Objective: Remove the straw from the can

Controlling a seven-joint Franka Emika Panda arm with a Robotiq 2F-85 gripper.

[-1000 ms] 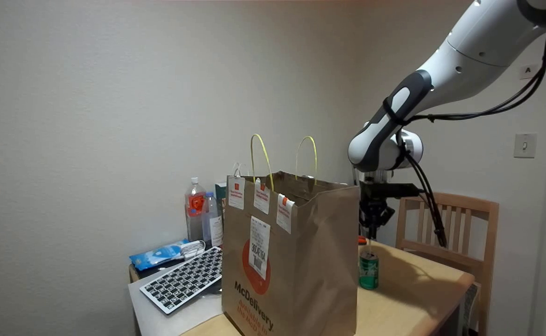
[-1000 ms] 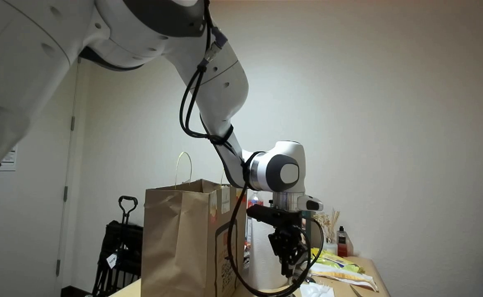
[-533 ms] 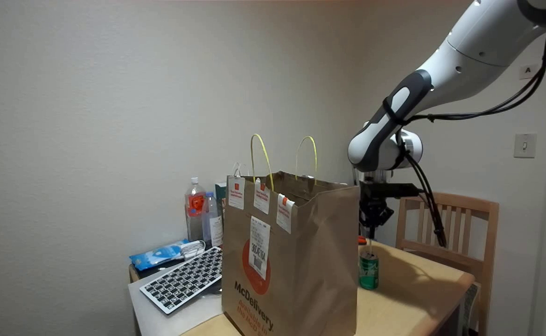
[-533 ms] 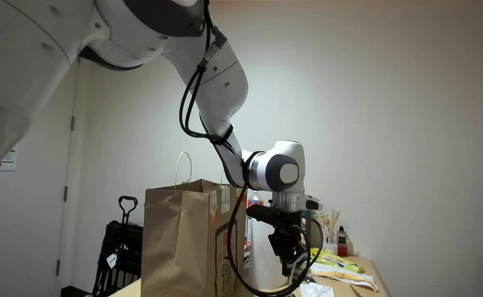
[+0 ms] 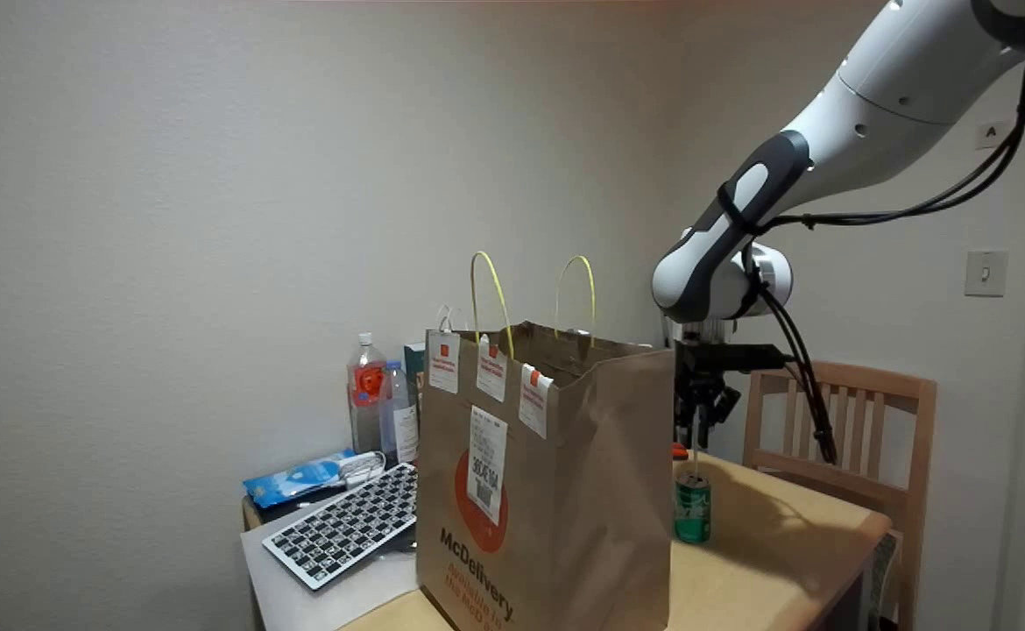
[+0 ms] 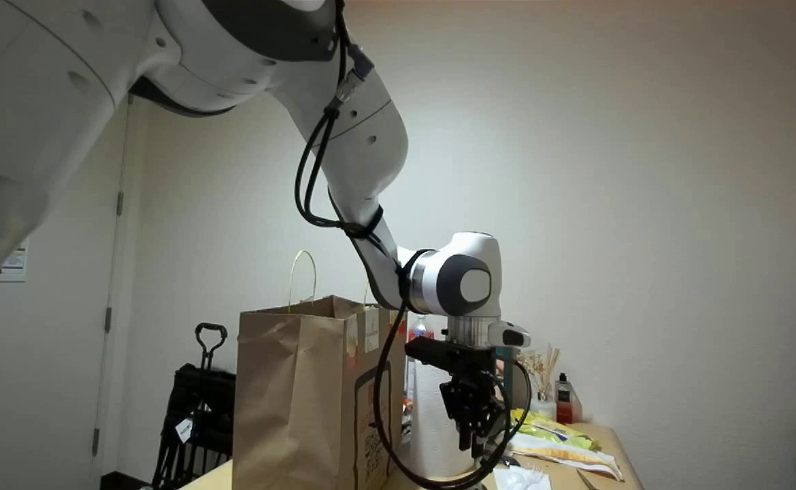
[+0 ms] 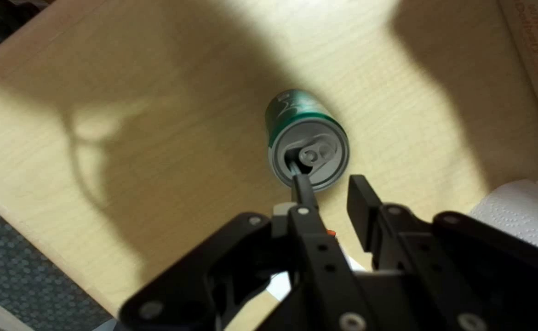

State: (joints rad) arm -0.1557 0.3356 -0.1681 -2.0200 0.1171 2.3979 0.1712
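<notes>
The green can (image 5: 692,511) stands upright on the table beside the paper bag. It shows from above in the wrist view (image 7: 306,133), its lid opening towards my fingers. The pale thin straw (image 5: 696,460) rises from the can; in the wrist view a short piece (image 7: 294,167) leaves the opening and passes out of sight behind my left-hand finger. My gripper (image 7: 330,188) is open, with a clear gap between the fingers and nothing seen between them. It hangs just above the can in one exterior view (image 5: 693,436) (image 6: 471,448). The can is not clearly visible in the other exterior view.
The tall brown paper bag (image 5: 547,491) stands close beside the can. A paper towel roll (image 6: 435,422) stands near my gripper. Bottles (image 5: 367,394) and a keyboard (image 5: 346,526) are behind the bag. A wooden chair (image 5: 837,421) stands at the table's edge.
My fingers were together around the straw's upper part and have now spread apart. The arm has barely moved. The can and straw stay in place.
</notes>
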